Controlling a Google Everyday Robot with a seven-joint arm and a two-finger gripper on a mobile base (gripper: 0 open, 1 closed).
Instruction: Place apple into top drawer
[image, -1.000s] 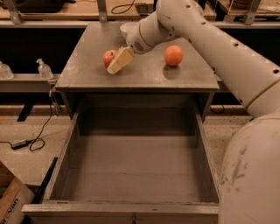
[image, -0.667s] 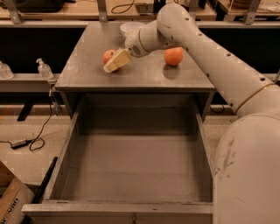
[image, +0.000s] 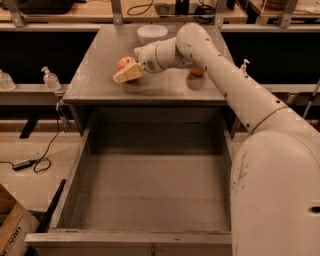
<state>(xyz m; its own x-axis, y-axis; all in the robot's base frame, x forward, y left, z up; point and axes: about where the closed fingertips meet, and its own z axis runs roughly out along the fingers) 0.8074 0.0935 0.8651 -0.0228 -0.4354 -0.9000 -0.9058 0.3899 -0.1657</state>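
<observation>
The apple (image: 124, 62), red-orange with a yellowish blush, sits on the grey cabinet top (image: 95, 80) left of centre. My gripper (image: 128, 73) is right at the apple, touching its front right side, with its yellowish tip lying in front of the fruit. The top drawer (image: 150, 195) is pulled wide open below the cabinet top and holds nothing. The white arm (image: 225, 85) reaches in from the lower right.
A plain orange fruit (image: 196, 71) lies on the cabinet top to the right, partly hidden by the arm. A white bowl (image: 152, 33) stands at the back. A cardboard box (image: 12, 227) and a cable (image: 35, 162) are on the floor at the left.
The gripper stays at the apple on the cabinet top. The arm has swung across so that it now covers part of the orange fruit. The apple has not left the surface.
</observation>
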